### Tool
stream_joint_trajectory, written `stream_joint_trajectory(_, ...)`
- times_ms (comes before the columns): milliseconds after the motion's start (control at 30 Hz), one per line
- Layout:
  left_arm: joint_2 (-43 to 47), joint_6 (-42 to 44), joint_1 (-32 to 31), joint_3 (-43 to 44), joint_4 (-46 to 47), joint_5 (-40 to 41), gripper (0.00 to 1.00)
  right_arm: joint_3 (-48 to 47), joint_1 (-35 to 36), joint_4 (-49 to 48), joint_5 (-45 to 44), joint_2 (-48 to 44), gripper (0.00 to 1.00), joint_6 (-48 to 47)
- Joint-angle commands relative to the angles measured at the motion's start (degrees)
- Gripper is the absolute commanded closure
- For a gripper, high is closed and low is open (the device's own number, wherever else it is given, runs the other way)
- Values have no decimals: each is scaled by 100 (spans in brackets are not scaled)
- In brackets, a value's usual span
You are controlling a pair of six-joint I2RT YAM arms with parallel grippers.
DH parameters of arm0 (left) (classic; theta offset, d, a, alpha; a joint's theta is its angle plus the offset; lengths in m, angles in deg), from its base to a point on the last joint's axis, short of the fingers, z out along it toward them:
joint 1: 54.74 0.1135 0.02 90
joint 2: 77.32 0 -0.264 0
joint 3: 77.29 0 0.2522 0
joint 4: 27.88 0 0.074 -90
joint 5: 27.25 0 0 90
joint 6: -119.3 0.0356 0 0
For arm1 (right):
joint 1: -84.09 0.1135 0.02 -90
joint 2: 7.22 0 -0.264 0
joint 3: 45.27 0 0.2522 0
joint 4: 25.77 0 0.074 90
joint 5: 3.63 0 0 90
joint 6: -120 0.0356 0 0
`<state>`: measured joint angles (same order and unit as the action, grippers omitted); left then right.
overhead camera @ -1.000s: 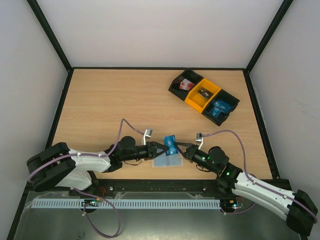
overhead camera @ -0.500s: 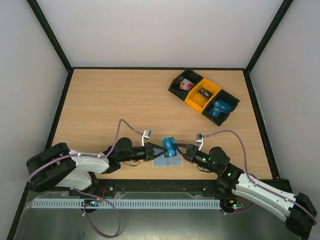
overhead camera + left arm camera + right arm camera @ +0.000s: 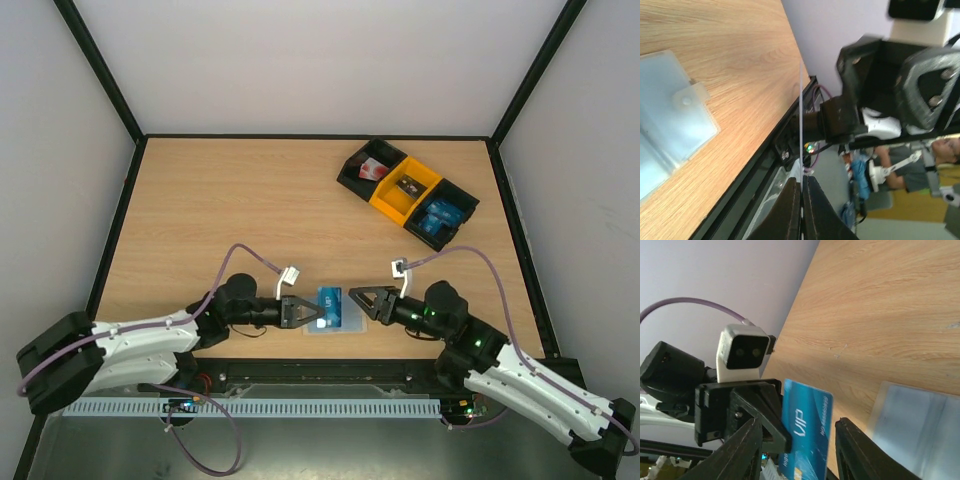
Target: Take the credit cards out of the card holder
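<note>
Gripping one credit card (image 3: 807, 422) by its left long edge, the left gripper (image 3: 801, 184) has both fingers pressed against the card's faces. In the left wrist view the card shows only as a thin line. The card is held roughly flat, clear of the bench (image 3: 220, 200) and well above the card holder (image 3: 670, 120), so it appears fully withdrawn from its pocket.

The right gripper (image 3: 360, 300) faces the card from the opposite side. Its jaws are spread and empty, near the card but not touching it. This arrangement suggests a handover or a standby position.

The card holder lies flat near the front edge of the bench, and neither arm is holding it. Whether another card remains inside cannot be determined. The bins (image 3: 408, 193) stand well apart at the far right. One contains blue items, so it is probably the deposit point.
</note>
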<state>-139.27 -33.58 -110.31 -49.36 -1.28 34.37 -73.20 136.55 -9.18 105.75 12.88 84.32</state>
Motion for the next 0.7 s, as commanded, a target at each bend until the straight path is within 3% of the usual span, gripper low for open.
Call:
stream_joint_trajectory(0, 483, 1007, 39, 342, -1586, -381, 97, -765, 9, 1167, 138, 188, 60, -961)
stream_joint_trajectory(267, 1019, 1477, 38, 492, -2263, -1043, 97, -1356, 9, 1341, 1177, 934, 56, -1381)
stream_joint_trajectory(667, 1026, 1814, 39, 576, -2466, -1470, 97, -1031, 10, 338, 2345, 1703, 58, -1270)
